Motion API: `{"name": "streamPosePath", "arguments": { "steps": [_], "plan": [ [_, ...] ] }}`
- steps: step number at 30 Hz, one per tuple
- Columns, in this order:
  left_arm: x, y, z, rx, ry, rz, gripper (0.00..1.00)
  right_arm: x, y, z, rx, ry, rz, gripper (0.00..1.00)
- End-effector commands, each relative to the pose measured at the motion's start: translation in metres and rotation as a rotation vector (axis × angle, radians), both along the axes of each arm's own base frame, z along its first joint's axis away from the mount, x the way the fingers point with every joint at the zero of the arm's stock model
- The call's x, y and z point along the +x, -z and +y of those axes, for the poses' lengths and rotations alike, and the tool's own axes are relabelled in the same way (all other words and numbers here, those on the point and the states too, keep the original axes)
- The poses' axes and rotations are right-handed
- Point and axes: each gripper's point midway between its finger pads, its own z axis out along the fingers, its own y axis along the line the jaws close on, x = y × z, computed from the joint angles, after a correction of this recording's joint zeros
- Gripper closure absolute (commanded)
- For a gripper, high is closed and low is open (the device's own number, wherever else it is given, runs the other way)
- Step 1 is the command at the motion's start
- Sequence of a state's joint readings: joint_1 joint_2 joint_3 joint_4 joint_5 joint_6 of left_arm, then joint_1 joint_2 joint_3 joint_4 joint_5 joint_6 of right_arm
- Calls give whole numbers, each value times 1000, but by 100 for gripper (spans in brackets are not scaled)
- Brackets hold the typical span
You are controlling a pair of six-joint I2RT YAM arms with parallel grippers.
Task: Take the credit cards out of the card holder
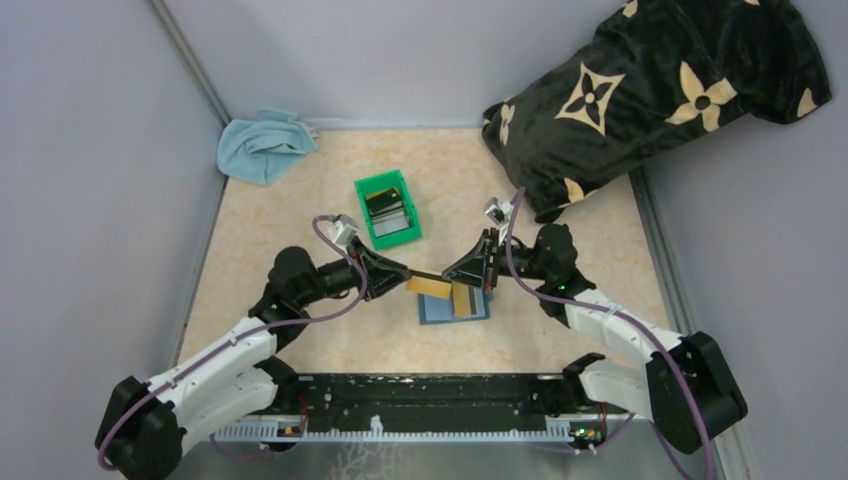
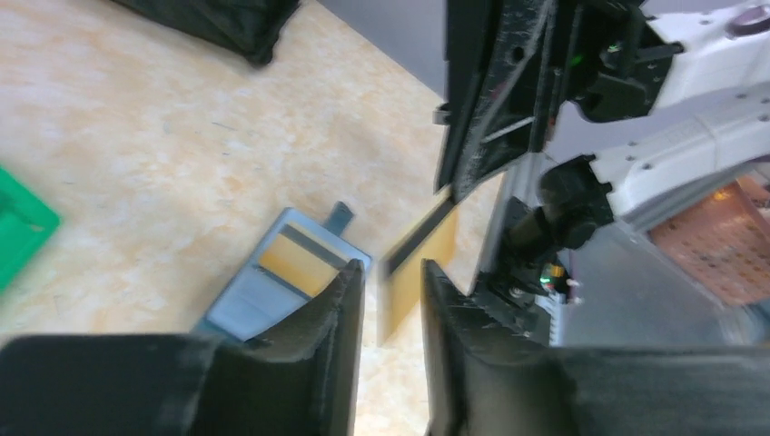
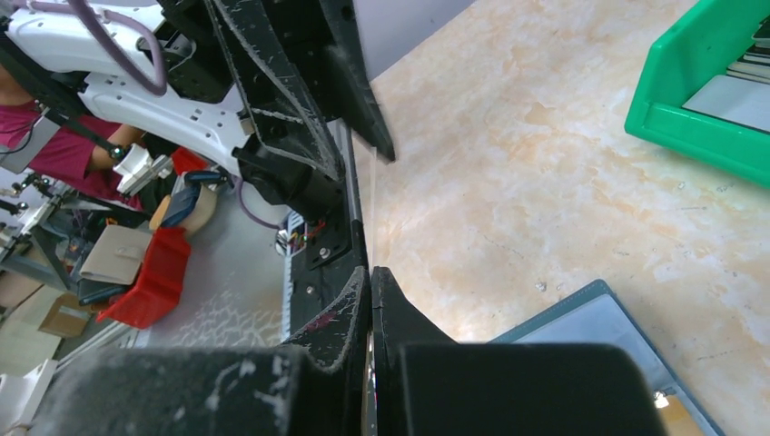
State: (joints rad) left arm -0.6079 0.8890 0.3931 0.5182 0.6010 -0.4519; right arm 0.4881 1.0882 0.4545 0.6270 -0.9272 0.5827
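Credit card (image 2: 422,259) clamped in right pincer (image 3: 370,274), left pincer (image 2: 390,274) parted opposite.

green bin (image 1: 380,181) mid-table | blue cloth (image 1: 260,145) far-left corner | black flowered cushion (image 1: 660,90) far right

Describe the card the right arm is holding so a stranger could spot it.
On the beige table, find the open blue card holder on the arms' side of the green bin. Over its far left corner, the right arm's fingers pinch a tan card. Its tan twin lies tucked in the holder.
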Motion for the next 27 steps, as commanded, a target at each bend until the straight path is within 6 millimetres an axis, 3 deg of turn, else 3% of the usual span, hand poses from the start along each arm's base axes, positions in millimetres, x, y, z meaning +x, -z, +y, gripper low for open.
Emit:
{"name": "streamPosePath", "arguments": {
  "steps": [1,4,7,16,18,21,24,25,27],
  "plan": [
    [23,-2,21,-4,-202,7,48,-1,-27,0,55,-61,-123,100],
    [34,-11,36,-16,-316,-11,20,-2,-20,-1,59,-58,-106,100],
    [44,-11,48,-7,-410,-3,10,14,-10,0,29,15,-95,100],
    [58,17,61,39,-535,121,11,114,10,21,-162,242,-29,100],
    [58,20,62,37,-542,134,11,138,-1,33,-163,250,-20,100],
    [56,20,65,35,-548,131,12,180,1,45,-208,317,-10,100],
    [55,20,70,45,-566,122,12,220,23,59,-303,358,-24,100],
    [55,19,72,51,-575,118,12,230,38,66,-346,353,-11,100],
    [55,19,77,65,-593,113,12,242,48,81,-403,324,7,100]
  ]
}}
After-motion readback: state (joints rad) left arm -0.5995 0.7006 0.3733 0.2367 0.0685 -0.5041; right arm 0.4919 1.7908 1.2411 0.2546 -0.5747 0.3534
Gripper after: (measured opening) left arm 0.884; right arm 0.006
